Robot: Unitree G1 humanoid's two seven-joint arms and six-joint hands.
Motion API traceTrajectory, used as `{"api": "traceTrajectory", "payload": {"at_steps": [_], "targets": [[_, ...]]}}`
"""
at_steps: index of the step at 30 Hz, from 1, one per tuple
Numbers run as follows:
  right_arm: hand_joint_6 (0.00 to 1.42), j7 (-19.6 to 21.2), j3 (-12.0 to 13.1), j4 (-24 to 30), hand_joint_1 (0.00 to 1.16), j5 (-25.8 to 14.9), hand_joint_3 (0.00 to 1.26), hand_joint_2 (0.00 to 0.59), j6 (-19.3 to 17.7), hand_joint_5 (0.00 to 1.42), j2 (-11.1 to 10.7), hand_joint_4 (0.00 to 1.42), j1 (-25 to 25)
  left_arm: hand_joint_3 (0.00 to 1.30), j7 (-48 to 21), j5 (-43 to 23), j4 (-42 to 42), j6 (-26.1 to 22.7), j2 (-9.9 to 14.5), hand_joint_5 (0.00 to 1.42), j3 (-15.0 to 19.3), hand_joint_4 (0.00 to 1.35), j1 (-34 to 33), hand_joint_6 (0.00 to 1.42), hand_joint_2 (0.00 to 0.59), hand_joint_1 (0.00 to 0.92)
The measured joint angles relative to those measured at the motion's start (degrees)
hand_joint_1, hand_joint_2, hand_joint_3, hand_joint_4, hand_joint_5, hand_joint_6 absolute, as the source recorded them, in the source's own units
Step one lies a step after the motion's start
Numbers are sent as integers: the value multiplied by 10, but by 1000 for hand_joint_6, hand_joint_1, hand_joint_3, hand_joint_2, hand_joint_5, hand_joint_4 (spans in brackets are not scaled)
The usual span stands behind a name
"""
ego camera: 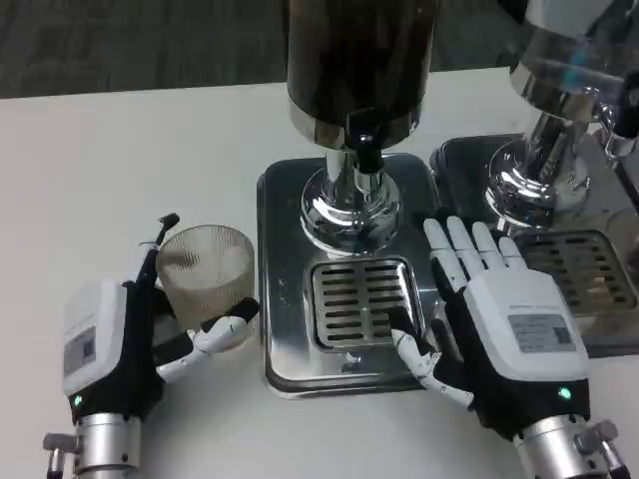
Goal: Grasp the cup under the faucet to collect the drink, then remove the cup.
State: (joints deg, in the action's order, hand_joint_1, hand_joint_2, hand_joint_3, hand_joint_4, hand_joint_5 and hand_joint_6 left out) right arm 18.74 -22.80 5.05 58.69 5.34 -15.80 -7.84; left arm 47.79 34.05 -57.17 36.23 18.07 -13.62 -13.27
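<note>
Now the left hand (120,344) is closing round the cup (205,274), on the table (120,160) just left of the dispenser's base (285,299). Right hand (499,319) hovers over that base's right edge, fingers spread, holding nothing, beside the grate (361,299).

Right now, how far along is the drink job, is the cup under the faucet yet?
Not yet. Done: the left hand has reached the cup, which stands on the table left of the drip tray. In hand: the right hand hovers over the tray's right side, fingers apart, holding nothing. Left: grip the cup, move it under the faucet, fill it, take it away. The cup looks empty.
</note>
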Motion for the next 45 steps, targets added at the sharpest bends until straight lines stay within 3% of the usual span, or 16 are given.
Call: {"api": "traceTrajectory", "payload": {"at_steps": [9,13,19,22,26,45], "targets": [[44,0,0,0,316,-5,25,451,0,0,-3,0,0,348,51,9,0,-5,-3,897,-9,593,2,1073,64,525],[46,0,0,0,316,-7,25,451,0,0,-4,0,0,363,78,25,0,-14,-3,876,-13,600,2,1069,50,456],[48,0,0,0,316,-7,25,451,0,0,-3,0,0,370,98,30,0,-19,-3,874,-17,600,2,1060,58,457],[48,0,0,0,316,-7,25,451,0,0,-3,0,0,377,106,39,0,-19,-3,868,-25,591,2,1053,68,487],[48,0,1,-1,316,-7,25,451,0,0,-3,0,0,377,112,48,1,-19,-3,857,-30,583,2,1059,54,594],[48,0,-1,0,316,0,25,451,4,0,2,0,-4,391,128,62,80,-19,10,847,-31,592,3,1059,27,639]]}}
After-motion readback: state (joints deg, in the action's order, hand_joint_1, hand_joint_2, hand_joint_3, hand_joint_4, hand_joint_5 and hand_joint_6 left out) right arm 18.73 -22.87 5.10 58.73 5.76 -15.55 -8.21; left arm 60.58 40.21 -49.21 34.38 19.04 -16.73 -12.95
